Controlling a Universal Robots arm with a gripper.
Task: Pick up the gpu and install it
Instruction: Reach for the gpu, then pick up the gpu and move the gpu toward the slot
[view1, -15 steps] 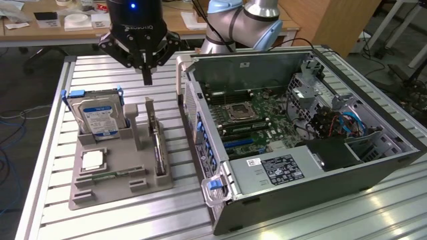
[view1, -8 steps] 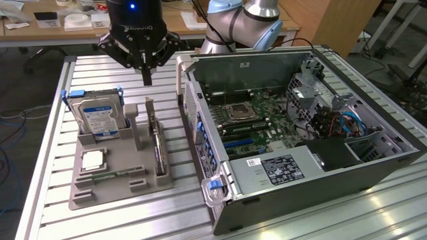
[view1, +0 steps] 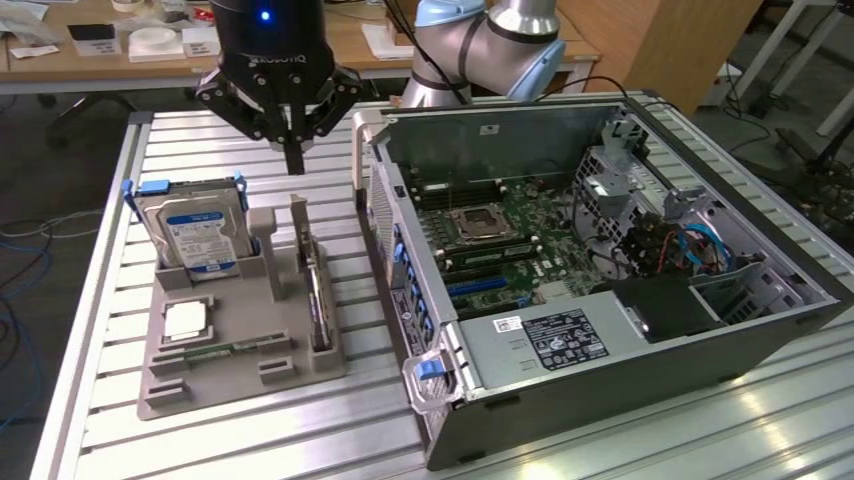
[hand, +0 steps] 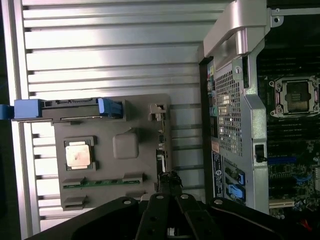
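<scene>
Entry: gpu (view1: 315, 290) standing upright along the tray (view1: 234, 345) edge nearest the case (view1: 747, 340); I am hovering the claw (view1: 294, 150) above it, fully closed, empty.

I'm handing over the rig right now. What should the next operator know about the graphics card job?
Gripper: shut, empty, hanging above the graphics card.
Graphics card: standing on edge in the grey holder, beside the hard drive, untouched.
Computer case: open, on the exterior view's right.
Done: nothing that shows.
Left: grasping the card and fitting it in the case.
</scene>
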